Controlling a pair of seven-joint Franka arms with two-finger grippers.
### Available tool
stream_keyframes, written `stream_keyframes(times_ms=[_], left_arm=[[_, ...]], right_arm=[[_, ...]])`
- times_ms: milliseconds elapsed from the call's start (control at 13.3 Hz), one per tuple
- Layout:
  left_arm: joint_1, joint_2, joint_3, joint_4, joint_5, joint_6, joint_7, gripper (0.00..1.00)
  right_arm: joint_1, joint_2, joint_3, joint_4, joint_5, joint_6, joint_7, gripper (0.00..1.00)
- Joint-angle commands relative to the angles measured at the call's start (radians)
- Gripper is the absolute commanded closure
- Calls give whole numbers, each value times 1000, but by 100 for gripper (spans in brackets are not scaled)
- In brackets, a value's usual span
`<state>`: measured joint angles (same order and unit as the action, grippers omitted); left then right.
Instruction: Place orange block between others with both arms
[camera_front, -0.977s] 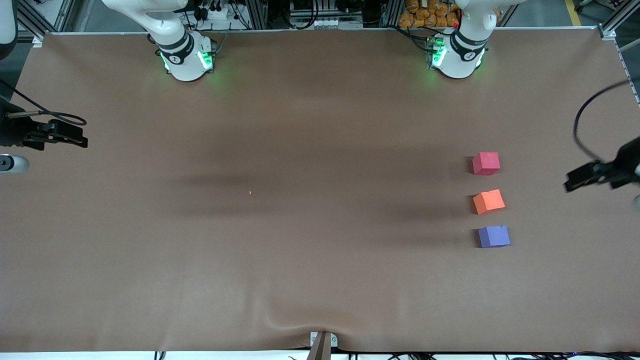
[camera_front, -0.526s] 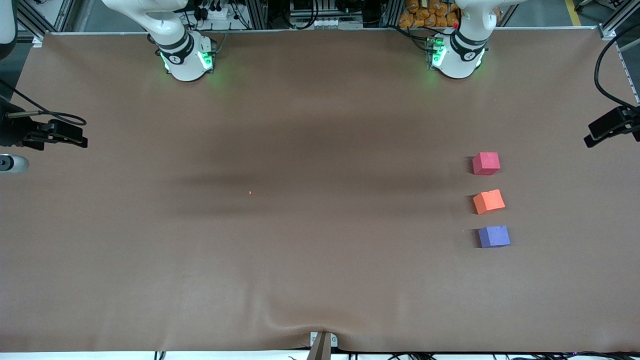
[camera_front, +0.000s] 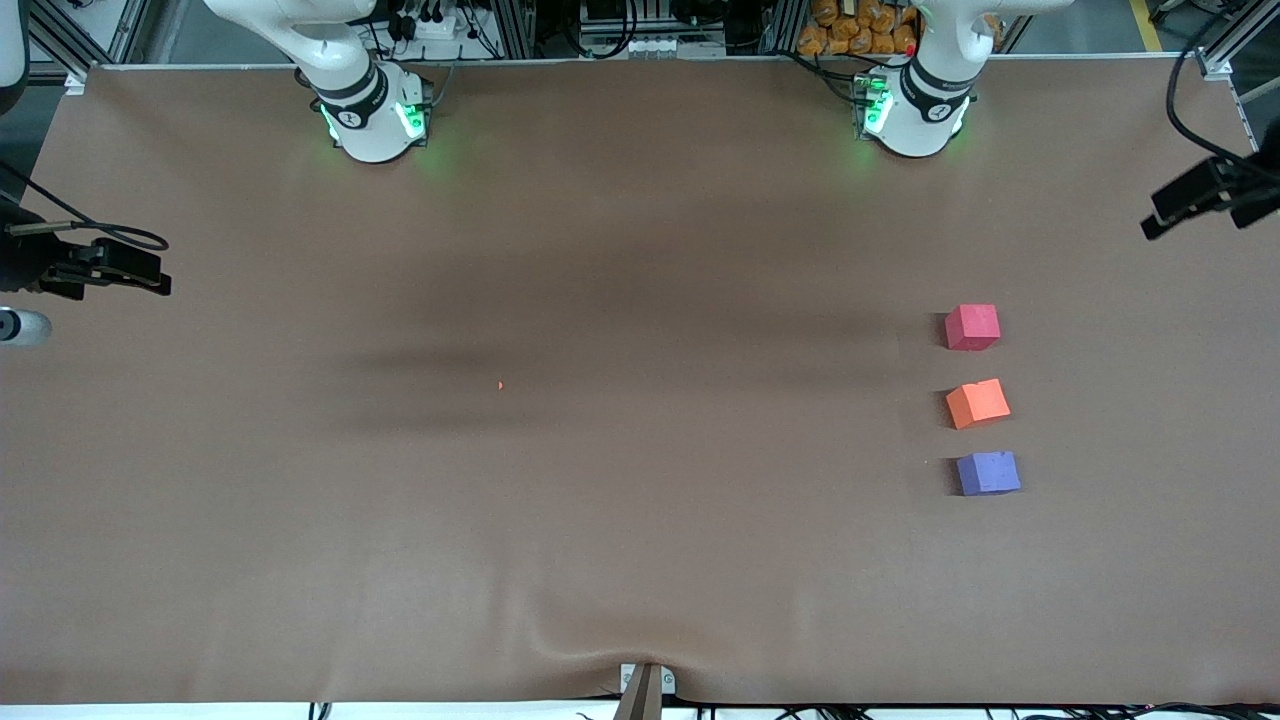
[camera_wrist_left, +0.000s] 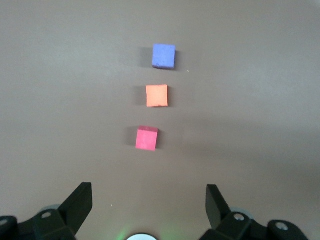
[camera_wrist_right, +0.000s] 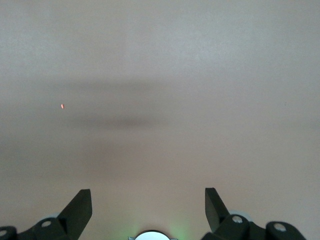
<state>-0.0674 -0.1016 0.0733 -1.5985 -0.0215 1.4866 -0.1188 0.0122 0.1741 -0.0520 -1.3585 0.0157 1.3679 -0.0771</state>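
Note:
Three small cubes lie in a row toward the left arm's end of the table. The orange block (camera_front: 977, 403) (camera_wrist_left: 157, 95) sits between the pinkish-red cube (camera_front: 972, 327) (camera_wrist_left: 147, 138), which is farther from the front camera, and the purple-blue cube (camera_front: 988, 473) (camera_wrist_left: 164, 55), which is nearer. Small gaps separate them. My left gripper (camera_front: 1155, 218) (camera_wrist_left: 149, 192) hangs open and empty over the table's end, well apart from the cubes. My right gripper (camera_front: 160, 278) (camera_wrist_right: 148, 195) waits open and empty over the right arm's end of the table.
Brown cloth covers the table (camera_front: 640, 250) and bulges at a clamp (camera_front: 645, 685) on the front edge. A tiny orange speck (camera_front: 500, 385) (camera_wrist_right: 62, 106) lies near the middle. Both arm bases (camera_front: 375, 120) glow green along the back edge.
My left gripper has swung from beside the orange block toward the back corner at its end of the table. The cubes and the right arm have stayed put.

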Motion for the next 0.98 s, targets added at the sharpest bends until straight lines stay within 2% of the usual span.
stream_keyframes(times_ms=[0,225,451,601,902], left_arm=[[-25,-24,10,-26,-3,-8,-10,0],[-38,-4,-4,-26,5,4,-10,0],[-48,16,-52,-20,61,46,-12,0],[-54,40,-52,15,72,50,-7,0],[-54,45,-52,15,65,50,-5,0]], right_arm=[[-6,-10,7,4,3,-6,3,0],[3,-5,12,4,4,-6,3,0],[12,-4,11,4,4,-4,3,0],[11,-4,12,4,6,-6,3,0],[6,-7,11,4,6,-12,3,0]])
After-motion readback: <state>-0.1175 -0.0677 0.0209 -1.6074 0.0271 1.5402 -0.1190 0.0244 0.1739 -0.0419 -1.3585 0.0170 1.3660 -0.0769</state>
